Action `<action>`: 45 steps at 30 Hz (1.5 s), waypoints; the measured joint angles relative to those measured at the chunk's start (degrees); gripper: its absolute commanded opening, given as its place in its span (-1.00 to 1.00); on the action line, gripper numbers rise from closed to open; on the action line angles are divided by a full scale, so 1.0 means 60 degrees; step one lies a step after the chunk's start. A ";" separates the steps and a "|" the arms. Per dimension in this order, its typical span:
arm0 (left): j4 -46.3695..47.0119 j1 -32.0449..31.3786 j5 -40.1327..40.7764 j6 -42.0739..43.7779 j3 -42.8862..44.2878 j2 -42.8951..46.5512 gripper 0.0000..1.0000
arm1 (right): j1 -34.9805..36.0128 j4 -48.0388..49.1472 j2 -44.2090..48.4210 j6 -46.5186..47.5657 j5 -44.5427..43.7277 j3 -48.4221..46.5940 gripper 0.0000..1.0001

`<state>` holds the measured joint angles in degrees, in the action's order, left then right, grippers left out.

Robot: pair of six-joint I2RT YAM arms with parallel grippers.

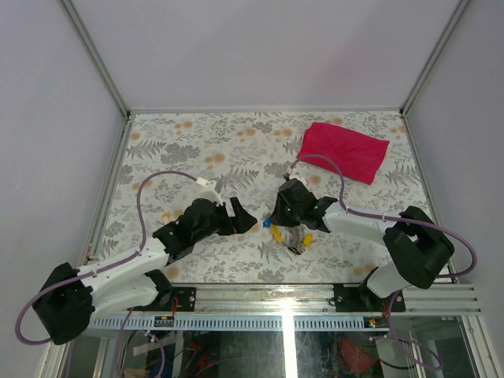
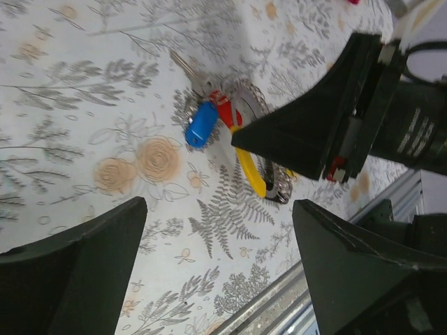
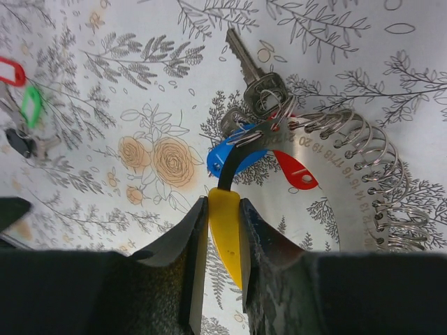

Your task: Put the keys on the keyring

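Observation:
The keyring (image 3: 353, 164) is a silvery numbered arc carrying several small rings, a metal key (image 3: 246, 61), a blue tag (image 3: 225, 158) and a red tag (image 3: 297, 172). My right gripper (image 3: 223, 227) is shut on its yellow tag (image 3: 225, 216), with the bundle resting on the table. Loose keys lie at the left edge of the right wrist view: a red tag (image 3: 10, 70), a green tag (image 3: 31, 105) and a small black piece (image 3: 18, 143). My left gripper (image 2: 220, 258) stands open just left of the keyring (image 2: 248, 98), nothing between its fingers. From above, the keyring (image 1: 296, 238) lies between both grippers.
A red cloth (image 1: 343, 150) lies at the back right of the flowered table (image 1: 197, 150). The metal rail (image 1: 315, 293) at the near edge runs well clear of the left gripper (image 1: 246, 220). The right gripper (image 1: 293, 224) and its arm sit right beside it.

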<state>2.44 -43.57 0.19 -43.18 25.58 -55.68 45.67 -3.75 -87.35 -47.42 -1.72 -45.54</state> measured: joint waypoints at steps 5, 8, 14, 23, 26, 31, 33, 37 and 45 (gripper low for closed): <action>0.1086 -0.0772 0.0084 -0.0251 -0.0160 -0.0805 0.52 | -0.0357 0.0645 0.0328 -0.0754 0.0313 0.0506 -0.69; 0.1759 -0.1093 0.0124 -0.0317 -0.0160 -0.1486 0.45 | -0.0503 0.0947 0.0455 -0.1122 0.0510 0.0721 -0.69; 0.2331 -0.1512 0.0342 -0.0335 -0.0025 -0.2754 0.29 | -0.0627 0.1472 0.0554 -0.1698 0.0860 0.0969 -0.70; 0.2874 -0.1625 0.0670 -0.0372 0.0477 -0.3781 0.00 | -0.0667 0.1865 0.0645 -0.2186 0.1209 0.1118 -0.69; 0.2976 -0.1628 0.0725 -0.0375 0.0674 -0.4124 -0.14 | -0.0685 0.1974 0.0652 -0.2295 0.1249 0.1155 -0.70; 0.3045 -0.1676 0.0780 -0.0368 0.0954 -0.4623 -0.43 | -0.0688 0.2062 0.0699 -0.2444 0.1406 0.1166 -0.69; 0.3045 -0.1679 0.0794 -0.0368 0.1060 -0.4739 -0.71 | -0.0688 0.2087 0.0780 -0.2477 0.1435 0.1213 -0.70; 0.2976 -0.1661 0.0936 -0.0452 0.1155 -0.4801 -1.00 | -0.0747 0.2113 0.0951 -0.2539 0.1453 0.1268 -0.66; 0.2386 -0.1679 0.1104 -0.0146 0.1599 -0.4564 -1.00 | -0.0849 0.2076 0.1596 -0.2408 0.1421 0.1341 0.08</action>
<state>16.75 -53.65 6.81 -44.05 35.18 -83.07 40.58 8.71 -77.78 -61.87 6.81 -37.50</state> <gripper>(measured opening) 0.046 0.425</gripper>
